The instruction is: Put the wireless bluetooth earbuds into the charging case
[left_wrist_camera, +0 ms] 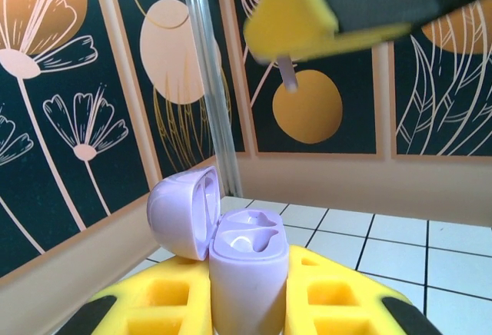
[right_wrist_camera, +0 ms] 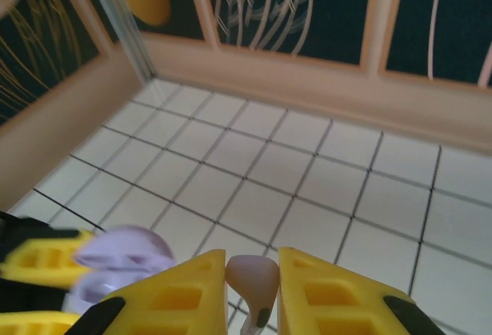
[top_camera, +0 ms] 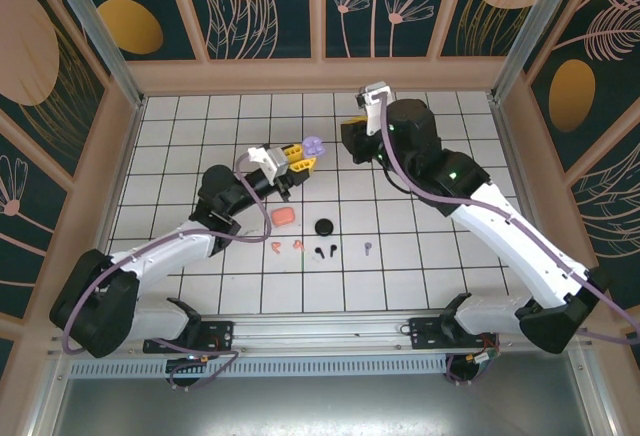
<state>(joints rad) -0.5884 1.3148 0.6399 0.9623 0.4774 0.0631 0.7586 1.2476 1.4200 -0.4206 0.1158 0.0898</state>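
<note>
On the white-tiled tabletop point(top_camera: 180, 146), at 6 o'clock from the two raised grippers, a short row lies clear of both arms. From left to right it holds two orange earbuds point(top_camera: 286, 247), two black earbuds point(top_camera: 325, 251) and a loose purple earbud point(top_camera: 367, 248). Just at 12 o'clock of that row sit an orange case point(top_camera: 283, 216) and a round black case point(top_camera: 322, 226), near each other but apart.

The left arm reaches in from 7 o'clock with its elbow bent. The left gripper point(top_camera: 297, 158) is pressed onto the purple case point(top_camera: 314, 146), pinching its body low between yellow fingers. In the left wrist view the case stands upright with its lid point(left_wrist_camera: 183, 213) swung open toward 9 o'clock and two sockets showing.

The right arm comes in from 4 o'clock and folds at the elbow. The right gripper point(right_wrist_camera: 252, 258) pinches a purple earbud point(right_wrist_camera: 254, 280), head up and stem down, with the case at its 8 o'clock. From the left wrist the stem point(left_wrist_camera: 287, 74) hangs above the open case, not touching it.
</note>
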